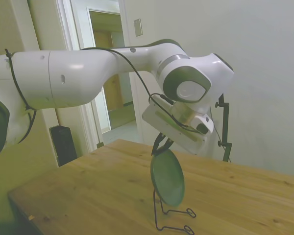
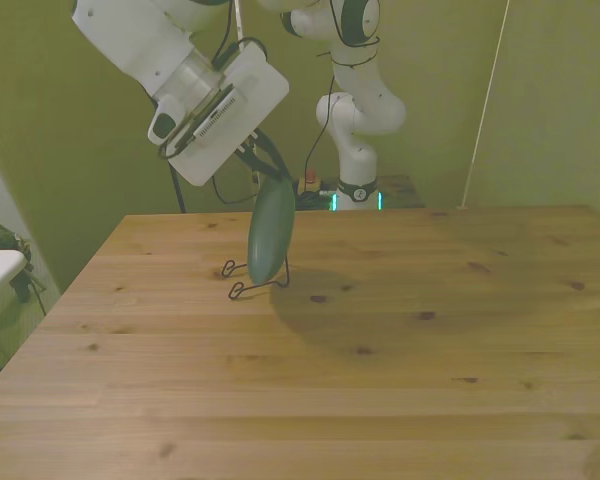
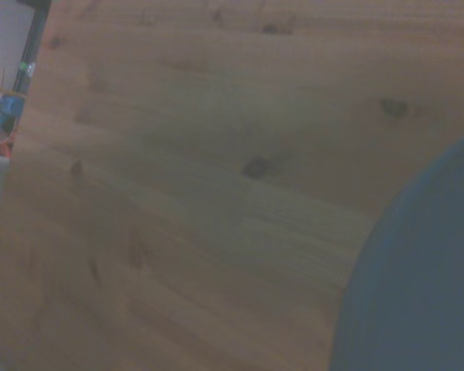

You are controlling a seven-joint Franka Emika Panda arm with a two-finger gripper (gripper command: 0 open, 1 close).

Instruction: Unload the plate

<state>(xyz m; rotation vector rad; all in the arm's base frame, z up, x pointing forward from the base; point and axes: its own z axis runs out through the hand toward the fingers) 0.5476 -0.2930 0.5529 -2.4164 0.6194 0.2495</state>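
Plate point(image 1: 167, 176): dark green, held on edge above the wire stand point(image 1: 172, 216) on the table point(image 1: 88, 196) towards its far edge in the front view. Gripper point(image 1: 161, 145): clamped on the plate's top rim. Wrist view only: blurred plate rim over bare boards.

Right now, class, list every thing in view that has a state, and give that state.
Plate: upright on edge above the stand, gripped at its top rim.
Stand: on the table, empty.
Gripper: shut on the plate.
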